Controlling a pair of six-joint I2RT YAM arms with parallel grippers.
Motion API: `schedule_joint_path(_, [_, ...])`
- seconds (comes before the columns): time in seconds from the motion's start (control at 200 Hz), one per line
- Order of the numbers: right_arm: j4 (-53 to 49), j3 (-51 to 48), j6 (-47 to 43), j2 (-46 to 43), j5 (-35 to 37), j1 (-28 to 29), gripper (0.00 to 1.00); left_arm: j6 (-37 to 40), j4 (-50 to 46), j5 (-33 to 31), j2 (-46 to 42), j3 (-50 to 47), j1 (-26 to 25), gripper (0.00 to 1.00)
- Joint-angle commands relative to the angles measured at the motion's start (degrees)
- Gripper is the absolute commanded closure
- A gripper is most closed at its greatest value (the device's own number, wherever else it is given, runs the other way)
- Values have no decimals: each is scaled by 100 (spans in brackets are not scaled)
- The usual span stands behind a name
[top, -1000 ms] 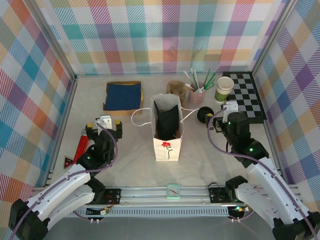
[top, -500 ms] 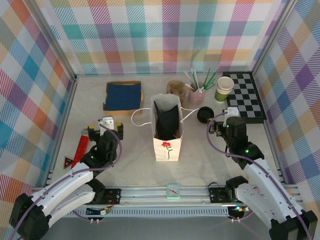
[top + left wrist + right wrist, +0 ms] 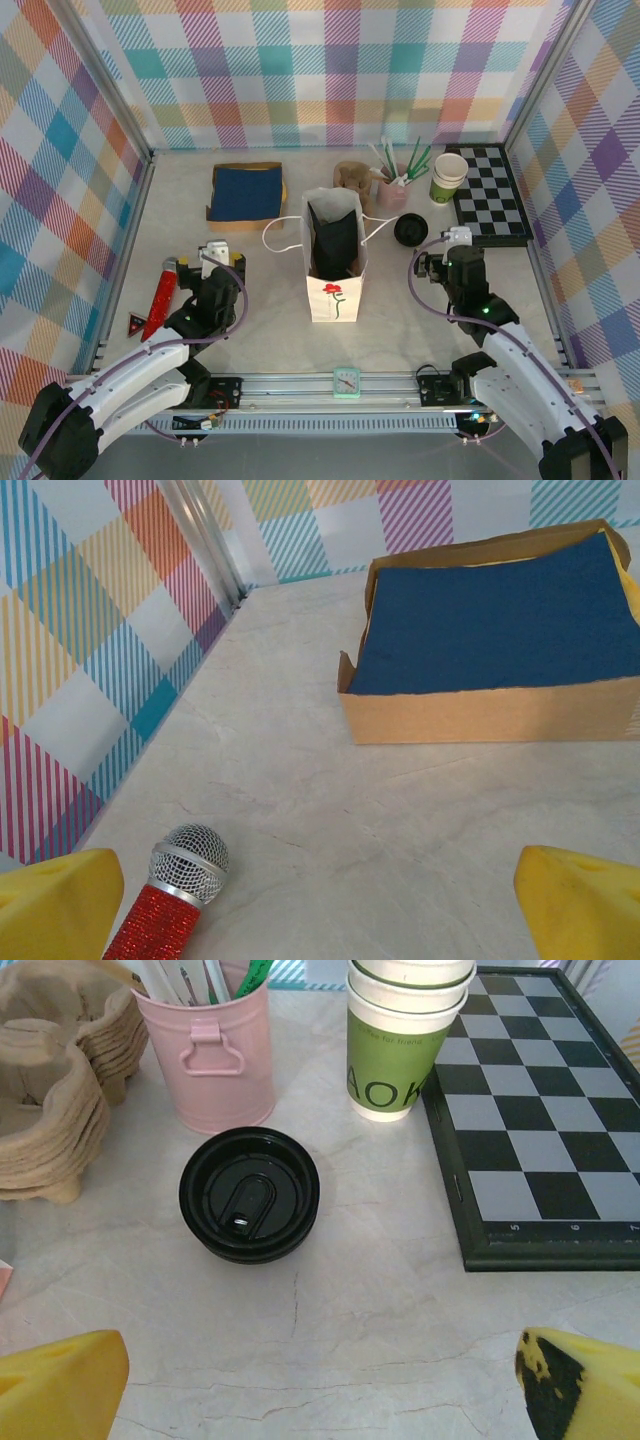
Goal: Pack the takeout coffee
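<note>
Bright, even, diffuse light from above fills every view. Shadows on the pale stone-patterned tabletop (image 3: 260, 300) are soft and short. The round black plastic lid (image 3: 249, 1208) carries faint glossy highlights. Focus is sharp, without motion blur.

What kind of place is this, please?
Probably a staged robot test booth dressed as a café counter: colourful plaid walls, a white flower-printed paper bag, stacked green-and-cream paper cups and a pink metal bucket of straws.
</note>
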Motion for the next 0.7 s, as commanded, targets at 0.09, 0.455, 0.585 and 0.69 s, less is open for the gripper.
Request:
schedule_joint_path(0.09, [220,-75,100,239,-17,-32,1,-201,81,-217,-61,-147,46,0])
schedule_joint_path(0.455, [56,-102,210,331,359,-31,1,-200,307,-456,-138,-379,46,0])
schedule_joint_path(0.585, [11,-353,-9,-151,348,-30,1,-181,353,-502,-307,-524,46,0])
schedule_joint_path(0.69, [50,-696,-21,-792,435,-30,1,-171,322,-528,-517,-631,50,0])
